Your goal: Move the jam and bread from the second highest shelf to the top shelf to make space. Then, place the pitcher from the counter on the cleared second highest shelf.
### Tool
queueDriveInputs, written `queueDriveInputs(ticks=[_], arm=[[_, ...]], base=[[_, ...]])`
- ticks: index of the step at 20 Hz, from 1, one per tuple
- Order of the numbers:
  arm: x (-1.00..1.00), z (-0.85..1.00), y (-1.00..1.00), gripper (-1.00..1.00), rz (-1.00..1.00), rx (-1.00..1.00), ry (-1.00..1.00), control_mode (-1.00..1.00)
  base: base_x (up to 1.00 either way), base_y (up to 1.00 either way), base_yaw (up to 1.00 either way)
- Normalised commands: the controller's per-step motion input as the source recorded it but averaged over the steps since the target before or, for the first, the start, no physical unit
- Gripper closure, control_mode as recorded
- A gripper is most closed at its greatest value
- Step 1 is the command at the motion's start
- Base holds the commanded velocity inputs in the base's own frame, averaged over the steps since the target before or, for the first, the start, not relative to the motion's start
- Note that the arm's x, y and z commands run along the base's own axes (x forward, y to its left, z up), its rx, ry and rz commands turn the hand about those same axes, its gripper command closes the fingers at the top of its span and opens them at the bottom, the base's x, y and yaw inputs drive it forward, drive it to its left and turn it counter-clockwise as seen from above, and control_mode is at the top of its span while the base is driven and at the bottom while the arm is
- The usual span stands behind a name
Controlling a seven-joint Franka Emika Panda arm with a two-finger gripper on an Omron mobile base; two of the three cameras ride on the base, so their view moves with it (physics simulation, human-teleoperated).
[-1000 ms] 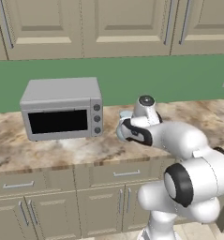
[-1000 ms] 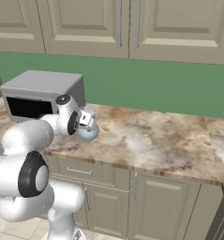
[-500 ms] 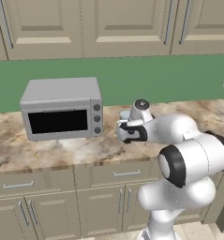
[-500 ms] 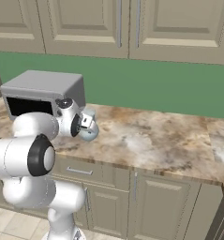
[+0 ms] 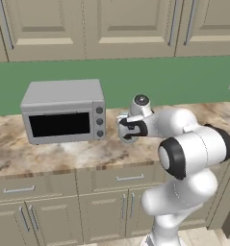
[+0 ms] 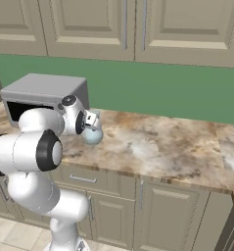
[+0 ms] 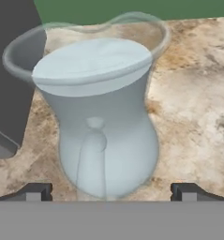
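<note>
The left base view looks forward and down from behind the arm on its left, taking in the tan-and-brown marbled stone surface [image 5: 54, 153], the boxy grey microwave [image 5: 63, 111] and the pale blue translucent glass pitcher [image 5: 127, 133] from some way back. The right base view covers the same surface [image 6: 167, 147], microwave [image 6: 40, 93] and pitcher [image 6: 93, 134] from the other side. The hand view sits very close to the pitcher [image 7: 104, 122], looking level along the hand [image 7: 111, 192] at it.

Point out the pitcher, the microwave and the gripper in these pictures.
pitcher [image 7: 106, 140]: hand view, on its bulbous belly.
microwave [image 5: 58, 125]: left base view, on its dark door window.
gripper [image 7: 111, 192]: hand view, midway between its open fingertips.
</note>
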Motion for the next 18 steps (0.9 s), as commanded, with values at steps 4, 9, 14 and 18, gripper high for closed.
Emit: queueDriveInputs(ticks=[4, 9, 14, 18], arm=[[0.18, -0.28, 0.08, 1.00, 0.00, 0.00, 0.00, -1.00], [0.02, -0.38, 0.01, 1.00, -0.01, -0.01, 0.00, -1.00], [0.00, -0.27, 0.00, 1.00, 0.00, 0.00, 0.00, -1.00], [0.00, 0.00, 0.00, 1.00, 0.00, 0.00, 0.00, -1.00]], base=[[0.00, 0.00, 0.00], [0.00, 0.00, 0.00], [0.00, 0.00, 0.00], [0.00, 0.00, 0.00]])
